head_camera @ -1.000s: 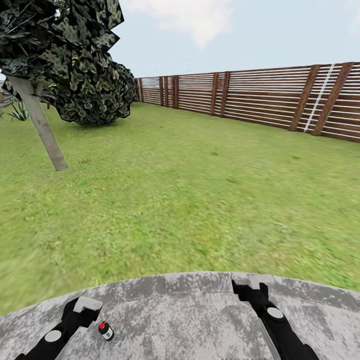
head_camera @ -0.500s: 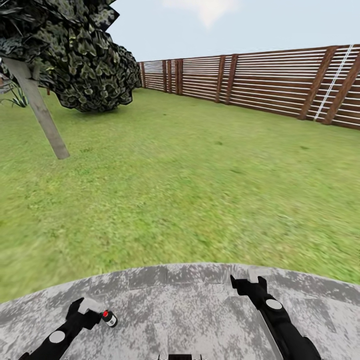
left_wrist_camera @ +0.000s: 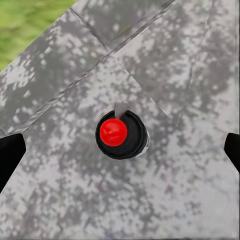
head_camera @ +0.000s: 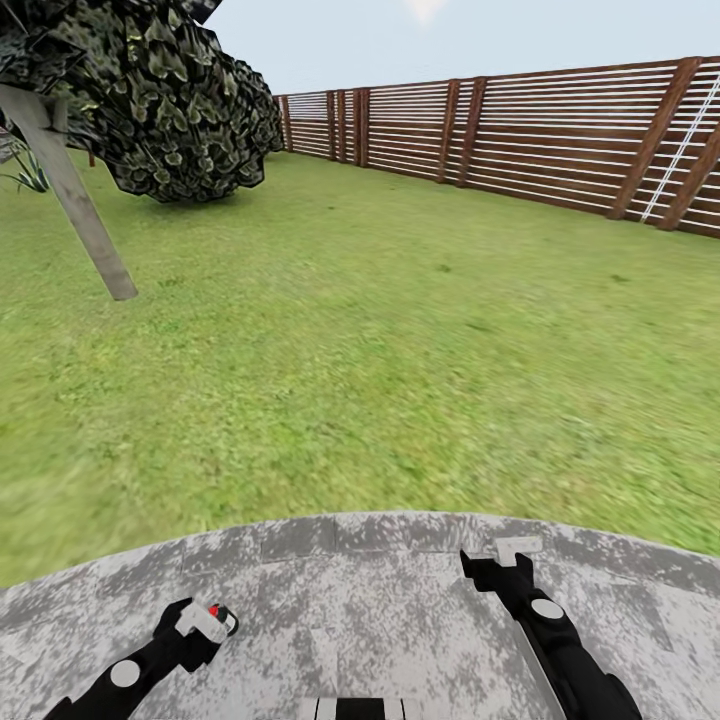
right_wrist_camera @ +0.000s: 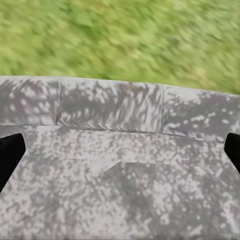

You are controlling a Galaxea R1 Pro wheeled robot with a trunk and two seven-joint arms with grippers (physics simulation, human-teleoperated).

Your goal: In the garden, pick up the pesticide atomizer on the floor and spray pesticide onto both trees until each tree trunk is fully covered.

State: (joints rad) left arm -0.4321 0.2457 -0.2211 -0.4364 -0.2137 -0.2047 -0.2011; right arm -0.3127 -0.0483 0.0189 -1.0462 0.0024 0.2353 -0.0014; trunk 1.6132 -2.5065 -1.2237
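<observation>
Grey stone paving [head_camera: 380, 590] edged the lawn [head_camera: 350, 350]. At lower left, the left gripper [left_wrist_camera: 120, 150] hung spread above the pesticide atomizer [left_wrist_camera: 121, 134]; the right gripper [right_wrist_camera: 120, 150], fingers released, reached over bare paving.

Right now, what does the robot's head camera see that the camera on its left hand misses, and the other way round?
Head camera alone: the tree trunk, the wooden fence, the sky and the right hand. Left wrist camera alone: a straight-down look at the pesticide atomizer's red top, between the left hand's wide-apart fingertips. Both show the atomizer, grey stone paving and grass.
</observation>
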